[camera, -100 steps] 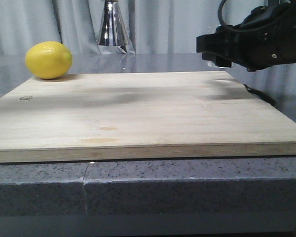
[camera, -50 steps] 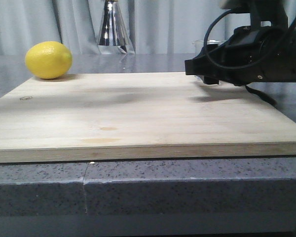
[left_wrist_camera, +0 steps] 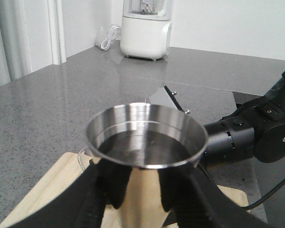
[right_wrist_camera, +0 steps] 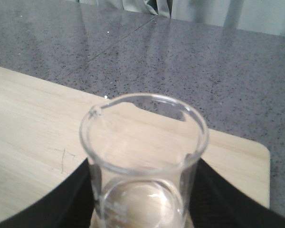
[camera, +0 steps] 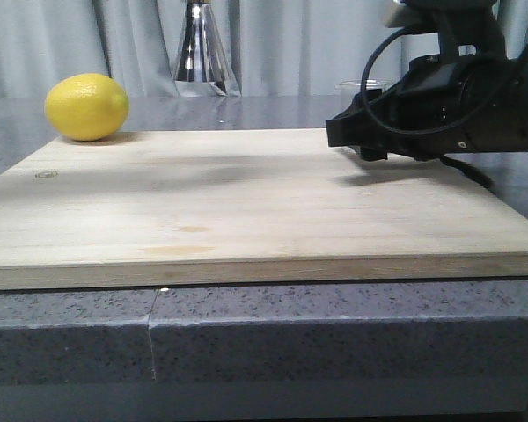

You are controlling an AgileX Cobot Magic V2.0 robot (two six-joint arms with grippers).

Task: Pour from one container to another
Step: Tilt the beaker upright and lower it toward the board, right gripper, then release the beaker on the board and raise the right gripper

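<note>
A clear glass beaker (right_wrist_camera: 142, 156) stands upright between the black fingers of my right gripper (right_wrist_camera: 142, 190), which is shut on it. It looks empty or nearly so. In the front view only its rim (camera: 361, 86) shows above the right gripper (camera: 356, 136), low over the far right of the wooden board (camera: 246, 202). My left gripper (left_wrist_camera: 142, 190) is shut on the waist of the steel jigger (left_wrist_camera: 145, 137), whose upper cup holds liquid. The jigger's lower cone (camera: 202, 57) shows behind the board. The left gripper is above the front view's top edge.
A yellow lemon (camera: 86, 106) sits on the board's far left corner. The board lies on a speckled grey counter (camera: 334, 334). A white blender (left_wrist_camera: 146, 26) stands at the counter's far end. Pale curtains hang behind.
The right arm has come down and moved left over the board's far right corner, and the beaker's rim now shows above it. The jigger and lemon have not moved.
</note>
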